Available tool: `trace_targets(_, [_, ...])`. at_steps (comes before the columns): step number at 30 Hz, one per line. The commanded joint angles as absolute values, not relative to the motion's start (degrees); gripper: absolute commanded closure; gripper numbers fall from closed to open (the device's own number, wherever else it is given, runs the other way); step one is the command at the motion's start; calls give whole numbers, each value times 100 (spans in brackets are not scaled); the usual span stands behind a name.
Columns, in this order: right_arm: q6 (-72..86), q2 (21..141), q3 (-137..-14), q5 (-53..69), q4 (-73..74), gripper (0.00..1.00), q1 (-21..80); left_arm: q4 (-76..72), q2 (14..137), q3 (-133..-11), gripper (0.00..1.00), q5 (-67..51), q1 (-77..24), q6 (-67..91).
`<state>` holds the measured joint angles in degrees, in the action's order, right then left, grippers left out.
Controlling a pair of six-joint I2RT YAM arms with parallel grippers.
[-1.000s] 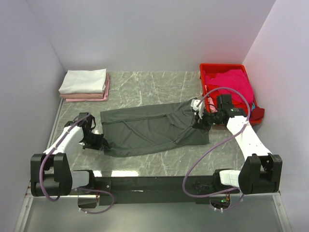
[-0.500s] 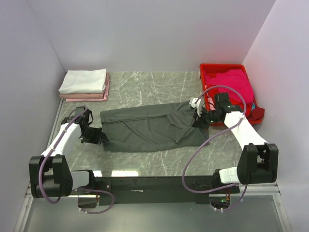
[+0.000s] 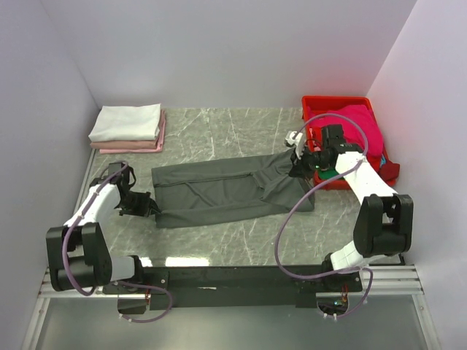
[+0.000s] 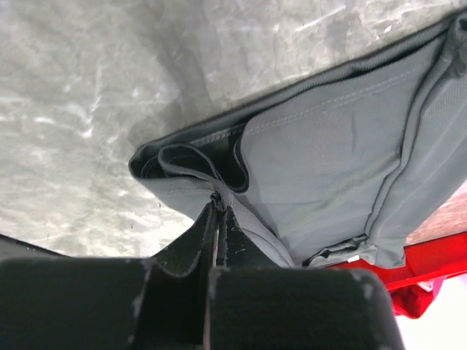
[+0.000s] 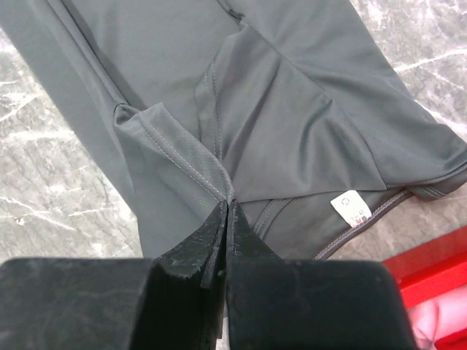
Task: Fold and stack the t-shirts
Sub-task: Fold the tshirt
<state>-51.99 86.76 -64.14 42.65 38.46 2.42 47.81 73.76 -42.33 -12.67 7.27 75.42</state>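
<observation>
At the far left corner of the table [image 3: 219,131], three t-shirts lie folded in a neat pile, a white t-shirt [image 3: 125,121] on top of two pink t-shirts [image 3: 131,147]. That part of the job looks done. Across the middle of the table lies the grey t-shirt [image 3: 219,193], long and partly folded, not yet a small square. The left tool [image 3: 146,206] is pinched tight on its left end, where the cloth bunches into a little fold. The right tool [image 3: 298,168] is pinched tight on a seam at its right end, near the red crate [image 3: 339,101]. The crate sits at the far right corner with a magenta t-shirt [image 3: 357,124] heaped inside, not folded. By the look of it, the grey one needs more folds and a trip to the pile, and then the crate needs emptying.
</observation>
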Motion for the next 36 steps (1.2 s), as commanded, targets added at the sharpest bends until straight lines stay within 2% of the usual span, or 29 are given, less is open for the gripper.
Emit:
trace_targets(1, [-5001,8868,-6741,4210,3674,100,281,4509,7566,-4315,99,-1371,765,7321])
trace_targets(36, [-4456,9914,-7594,3542,3331,100,369,4184,8771,-5168,99,-1063,782,6803])
